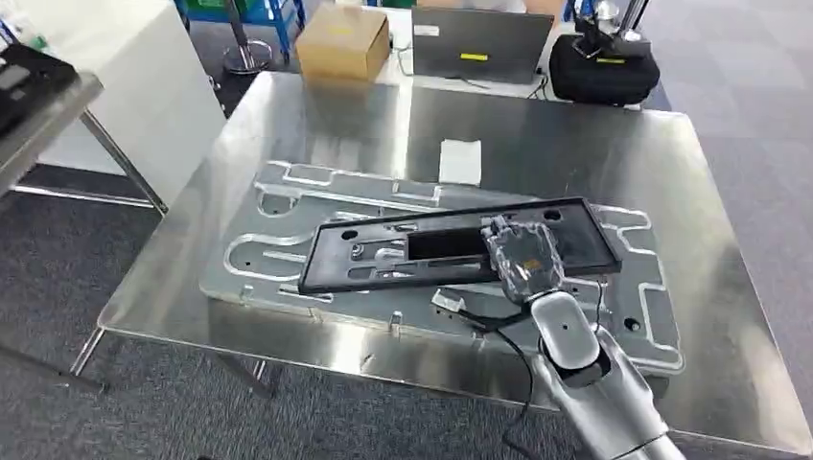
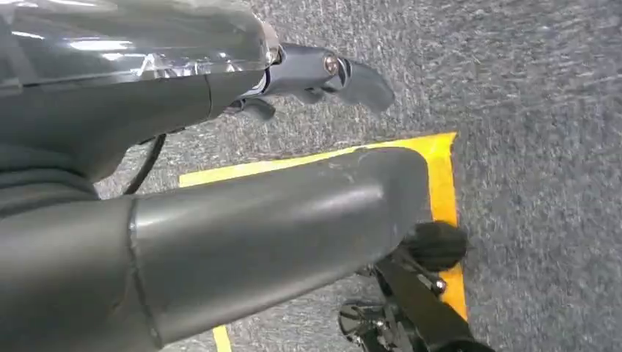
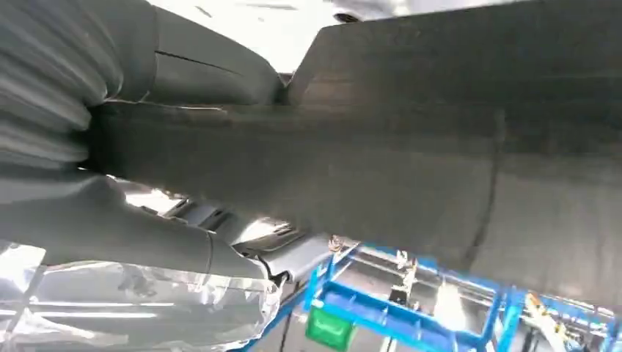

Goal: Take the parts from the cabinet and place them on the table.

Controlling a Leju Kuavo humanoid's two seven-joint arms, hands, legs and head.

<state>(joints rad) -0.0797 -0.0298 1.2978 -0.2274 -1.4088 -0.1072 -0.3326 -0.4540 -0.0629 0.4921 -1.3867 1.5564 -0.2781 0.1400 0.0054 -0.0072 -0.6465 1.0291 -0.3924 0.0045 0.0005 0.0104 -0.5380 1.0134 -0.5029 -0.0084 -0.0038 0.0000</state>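
Silver right arm's hand [image 1: 522,257] grips the black part [image 1: 451,247] over the table [image 1: 192,278].

Part [image 1: 451,251]: black
Table [image 1: 729,316]: shiny silver
Jig plate [image 1: 288,235]: pale grey
Box [image 1: 343,40]: tan
Floor [image 1: 58,268]: grey speckled carpet
Floor tape [image 2: 443,176]: yellow
Rack [image 3: 381,312]: blue

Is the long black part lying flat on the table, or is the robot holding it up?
Held up. The right hand grips the black part, tilted above the metal plate; whether its far end touches cannot be told.
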